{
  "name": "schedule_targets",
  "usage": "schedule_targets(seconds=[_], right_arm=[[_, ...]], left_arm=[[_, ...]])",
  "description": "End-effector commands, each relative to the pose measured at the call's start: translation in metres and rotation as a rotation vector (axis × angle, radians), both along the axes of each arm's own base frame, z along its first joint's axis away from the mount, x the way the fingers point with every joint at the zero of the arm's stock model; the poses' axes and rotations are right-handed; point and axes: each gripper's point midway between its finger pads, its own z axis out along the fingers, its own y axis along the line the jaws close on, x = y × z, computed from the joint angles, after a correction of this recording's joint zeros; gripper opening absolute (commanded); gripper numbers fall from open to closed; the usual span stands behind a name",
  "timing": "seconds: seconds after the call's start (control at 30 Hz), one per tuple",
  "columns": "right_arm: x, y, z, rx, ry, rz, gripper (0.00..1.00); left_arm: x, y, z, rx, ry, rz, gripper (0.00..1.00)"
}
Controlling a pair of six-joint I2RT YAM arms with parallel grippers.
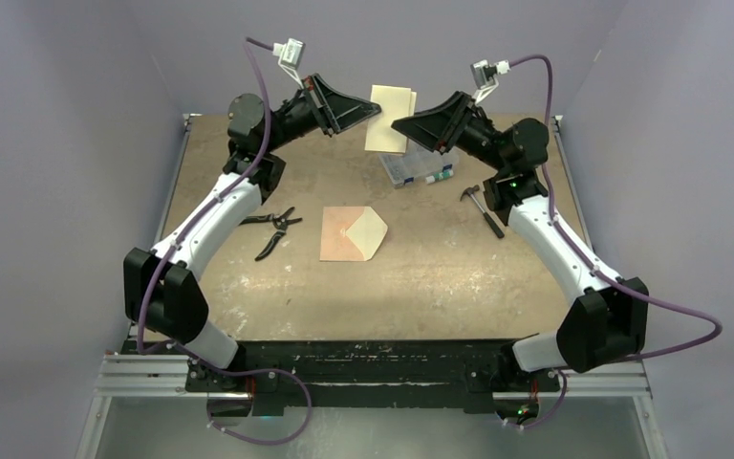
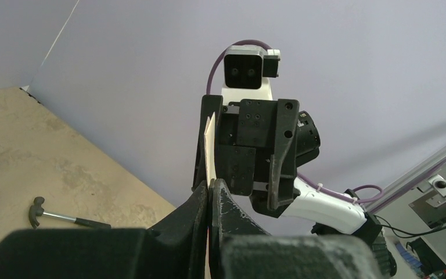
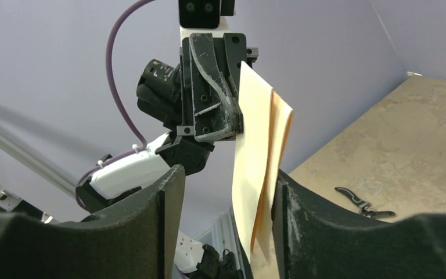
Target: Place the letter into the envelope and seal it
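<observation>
The letter (image 1: 390,120), a folded tan sheet, hangs in the air above the back middle of the table. My left gripper (image 1: 375,111) is shut on its left edge. In the left wrist view the sheet (image 2: 210,152) shows edge-on, pinched at the tips of that gripper (image 2: 212,185). My right gripper (image 3: 226,174) stands open around the sheet's other side. The letter (image 3: 254,151) hangs between its fingers, close against the right one and well apart from the left one. The envelope (image 1: 352,234) lies flat mid-table with its pointed flap open to the right.
Black-handled pliers (image 1: 275,228) lie left of the envelope. A small hammer (image 1: 483,206) rests near the right arm. A clear plastic box (image 1: 419,164) sits under the raised letter. Lilac walls close in the table at the back and both sides.
</observation>
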Motion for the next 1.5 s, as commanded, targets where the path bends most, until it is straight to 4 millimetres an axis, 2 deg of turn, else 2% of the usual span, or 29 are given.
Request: schedule_targets(seconds=[0.0,0.1,0.27,0.33,0.43,0.47,0.53,0.57,0.67,0.77,0.83,0.97,1.0,1.13,1.17,1.3,1.47], right_arm=[[-0.007,-0.008,0.017,0.042,-0.064,-0.033,0.49],[-0.009,-0.008,0.017,0.048,-0.063,-0.023,0.29],[-0.006,-0.009,0.018,0.058,-0.052,-0.038,0.12],[0.000,-0.009,0.015,0.047,-0.031,-0.055,0.00],[0.012,-0.008,0.004,0.012,0.008,-0.087,0.00],[0.017,-0.008,-0.001,0.000,0.028,-0.106,0.00],[0.031,-0.011,-0.018,-0.031,0.087,-0.165,0.00],[0.037,-0.013,-0.028,-0.044,0.126,-0.196,0.00],[0.053,-0.018,-0.077,-0.110,0.260,-0.272,0.00],[0.062,-0.019,-0.132,-0.178,0.373,-0.321,0.00],[0.062,-0.010,-0.163,-0.225,0.416,-0.310,0.00],[0.061,0.011,-0.222,-0.317,0.513,-0.308,0.00],[0.060,0.014,-0.233,-0.329,0.534,-0.309,0.00],[0.060,0.021,-0.276,-0.391,0.617,-0.341,0.00],[0.061,0.022,-0.286,-0.407,0.634,-0.347,0.00],[0.061,0.027,-0.314,-0.471,0.668,-0.358,0.00],[0.061,0.024,-0.353,-0.578,0.741,-0.403,0.00]], left_arm=[[-0.022,0.008,0.031,-0.018,-0.112,-0.005,0.00],[-0.022,0.008,0.031,-0.018,-0.112,-0.001,0.00],[-0.024,0.009,0.026,-0.008,-0.110,0.000,0.00],[-0.022,0.009,0.022,0.007,-0.105,0.013,0.00],[-0.010,0.013,0.009,0.057,-0.075,0.081,0.00],[-0.002,0.017,0.001,0.087,-0.055,0.130,0.03],[0.019,0.030,-0.021,0.164,0.024,0.251,0.16],[0.028,0.039,-0.043,0.226,0.100,0.309,0.28],[0.045,0.075,-0.098,0.399,0.274,0.488,0.54],[0.042,0.103,-0.147,0.549,0.375,0.606,0.64],[0.033,0.111,-0.178,0.613,0.427,0.617,0.66],[0.021,0.120,-0.239,0.692,0.546,0.617,0.67],[0.019,0.121,-0.253,0.710,0.567,0.613,0.63],[0.018,0.123,-0.307,0.790,0.637,0.599,0.32],[0.019,0.124,-0.319,0.811,0.653,0.594,0.28],[0.019,0.126,-0.362,0.892,0.726,0.573,0.21],[0.019,0.135,-0.398,0.977,0.815,0.594,0.20]])
